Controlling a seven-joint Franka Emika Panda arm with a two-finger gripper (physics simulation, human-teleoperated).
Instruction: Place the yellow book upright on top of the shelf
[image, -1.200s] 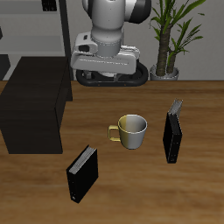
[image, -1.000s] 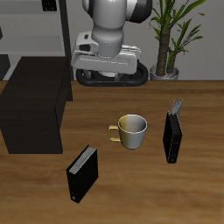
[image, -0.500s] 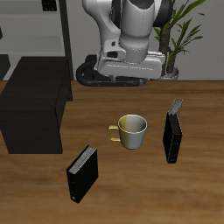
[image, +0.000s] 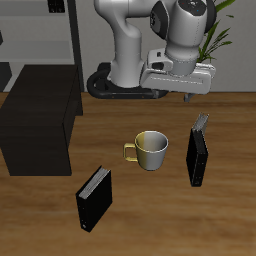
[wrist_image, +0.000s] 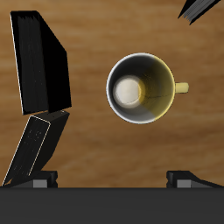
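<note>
The yellow book (image: 202, 123) is a thin greyish book standing tilted against the back of an upright black book (image: 197, 157) near the plant. In the wrist view the yellow book (wrist_image: 35, 149) leans toward that black book (wrist_image: 42, 61). The shelf (image: 38, 118) is a large black box at the far side of the table from these books. My gripper (image: 180, 97) is open and empty, hovering high above the table just behind the mug and close to the yellow book. Its fingertips (wrist_image: 188, 178) show spread wide apart.
A cream mug (image: 150, 150) with a yellow handle stands mid-table and also shows in the wrist view (wrist_image: 140, 87). A second black book (image: 93, 197) stands near the front edge. A potted plant (image: 193, 45) stands at the back, behind the books.
My gripper has swung from over the back middle of the table sideways toward the plant and the yellow book, staying high. The books, mug and shelf have not moved.
</note>
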